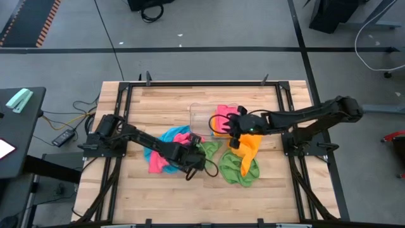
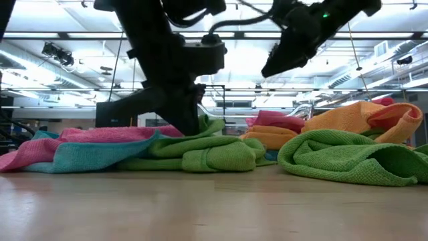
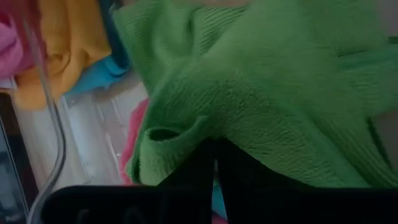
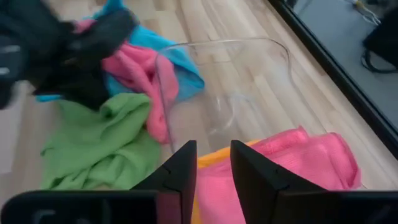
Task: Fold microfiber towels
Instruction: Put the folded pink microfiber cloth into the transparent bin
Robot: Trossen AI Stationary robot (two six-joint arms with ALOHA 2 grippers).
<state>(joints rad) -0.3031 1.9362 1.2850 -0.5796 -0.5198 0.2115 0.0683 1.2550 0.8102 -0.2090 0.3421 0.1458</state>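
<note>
Several microfiber towels lie bunched mid-table. A small green towel [image 1: 209, 149] lies beside a blue towel [image 1: 174, 135] and a pink towel [image 1: 154, 162]. My left gripper [image 3: 215, 157] is shut on the green one and comes down onto it in the low view [image 2: 189, 122]. A second green towel [image 1: 240, 168] and an orange towel [image 1: 251, 145] lie to the right. Another pink towel [image 4: 292, 163] lies over an orange one. My right gripper [image 4: 213, 167] hangs open above them, in the air [image 2: 275, 65], touching nothing. My left gripper pinches a bunched fold of the green towel [image 3: 186, 134] between its two shut fingers, which slant down from the table's left side. The fold is several layers thick there. The rest of the towel [image 2: 200, 157] lies slack on the table.
A clear plastic tray [image 4: 236, 68] stands at the far middle of the table, with pink and orange towels in its right end. A black frame [image 1: 202, 83] runs around the wooden tabletop. Bare wood [image 1: 190, 196] lies along the near edge.
</note>
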